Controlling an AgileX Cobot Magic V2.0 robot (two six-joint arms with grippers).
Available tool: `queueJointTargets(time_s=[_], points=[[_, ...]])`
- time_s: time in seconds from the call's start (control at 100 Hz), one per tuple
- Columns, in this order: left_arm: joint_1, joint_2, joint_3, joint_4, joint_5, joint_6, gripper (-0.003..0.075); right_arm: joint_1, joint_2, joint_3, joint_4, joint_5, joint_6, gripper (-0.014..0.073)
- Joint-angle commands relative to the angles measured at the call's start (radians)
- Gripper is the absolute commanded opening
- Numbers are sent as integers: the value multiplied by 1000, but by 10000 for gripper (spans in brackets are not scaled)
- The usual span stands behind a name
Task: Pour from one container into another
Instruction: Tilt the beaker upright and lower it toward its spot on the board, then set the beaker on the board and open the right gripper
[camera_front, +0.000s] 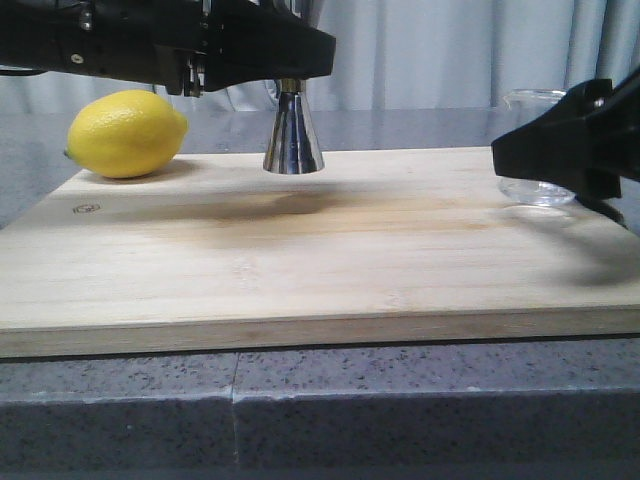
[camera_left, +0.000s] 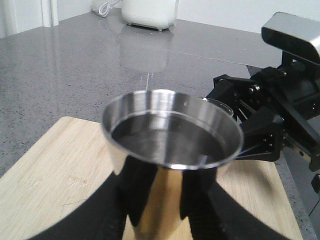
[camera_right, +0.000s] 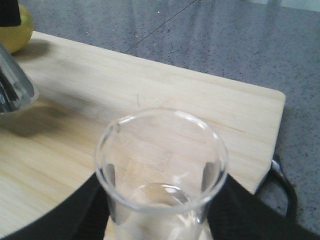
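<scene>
Over the pale wooden cutting board (camera_front: 300, 260), toward its back edge, the steel jigger (camera_front: 292, 135) was held up with its flared base clear of the wood, a thin gold band showing just under the black left gripper (camera_front: 285, 70). From the left wrist view its polished upper cup (camera_left: 172, 131) looked round and bright, with liquid inside, and the dark fingers (camera_left: 210, 210) closed on its body below the rim. The left arm reached in level from the left, above a lemon (camera_front: 126, 133) lying at the board's far left corner. At the board's right end the clear glass beaker (camera_front: 538, 145) was clamped in the right gripper (camera_front: 560, 150), whose black fingers (camera_right: 250, 210) hugged both its sides. Its rim (camera_right: 161, 162) was smooth, with a small pouring lip. It stood upright, well apart from the jigger.
</scene>
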Motion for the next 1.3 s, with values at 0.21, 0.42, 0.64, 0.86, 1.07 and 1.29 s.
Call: queueJointTargets(time_s=[0.21, 0.42, 0.64, 0.86, 1.07, 1.29], points=[[-7, -40, -28, -88, 103, -2, 238, -7, -16, 27, -4, -96, -47, 290], [-7, -40, -28, -88, 103, -2, 238, -7, -16, 44, -4, -78, -83, 290], [-7, -40, -28, -88, 103, -2, 238, -7, -16, 44, -4, -82, -83, 365], [-7, -40, -28, -88, 103, -2, 238, -7, -19, 44, -4, -82, -60, 581], [-7, -40, -28, -88, 103, -2, 238, -7, -79, 44, -4, 44, 1, 587], [-7, -40, -28, -88, 103, -2, 238, 1, -229, 33, -4, 280, 127, 587]])
